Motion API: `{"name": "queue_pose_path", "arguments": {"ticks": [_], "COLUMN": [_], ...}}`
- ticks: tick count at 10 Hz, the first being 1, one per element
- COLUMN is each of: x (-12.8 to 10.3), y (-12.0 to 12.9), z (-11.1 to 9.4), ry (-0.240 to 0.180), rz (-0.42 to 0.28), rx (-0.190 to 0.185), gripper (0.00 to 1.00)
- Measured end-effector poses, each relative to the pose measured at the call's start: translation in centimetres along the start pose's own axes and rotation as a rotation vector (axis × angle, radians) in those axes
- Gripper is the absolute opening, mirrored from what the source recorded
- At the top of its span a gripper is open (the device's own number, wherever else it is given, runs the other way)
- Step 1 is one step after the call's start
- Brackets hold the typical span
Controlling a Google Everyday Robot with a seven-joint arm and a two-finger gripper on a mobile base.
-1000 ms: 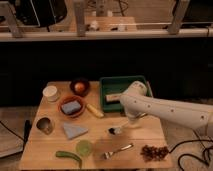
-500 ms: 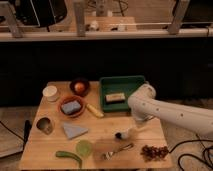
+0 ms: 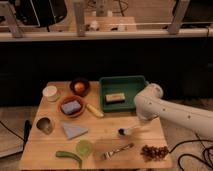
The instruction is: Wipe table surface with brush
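Arm shift: moved rightward across the last second, elbow housing now over the right part of the tabletop, just in front of the green tray.
Claw: lowered close to the tabletop at front right, beside the brush; jaws shut.
Brush: dark head resting low on the tabletop, pale handle running toward the claw; displaced rightward together with the arm.
Task meaning: judged as a wiping stroke under way, bristles dragged to the right; most of the wood likely not yet covered.
Stroke path: metal fork lies just in front of the brush; dark cluster of small items near the right front corner; contact with either possible on a forward sweep.
Surface: light tan planks, crowded on the left with bowls, a cup and a blue cloth.
Room: dim; pale rail behind, second table beyond.
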Motion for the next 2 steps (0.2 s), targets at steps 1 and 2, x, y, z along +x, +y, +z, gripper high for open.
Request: {"name": "queue_pose_path", "arguments": {"ticks": [1, 2], "x": [-0.06, -0.22], "y": [-0.32, -0.70], "z": [-0.13, -0.33], "ry": [-0.006, -0.014], "rz": [0.009, 0.016], "rx": [0.015, 0.033], "gripper": [0.00, 0.00]}}
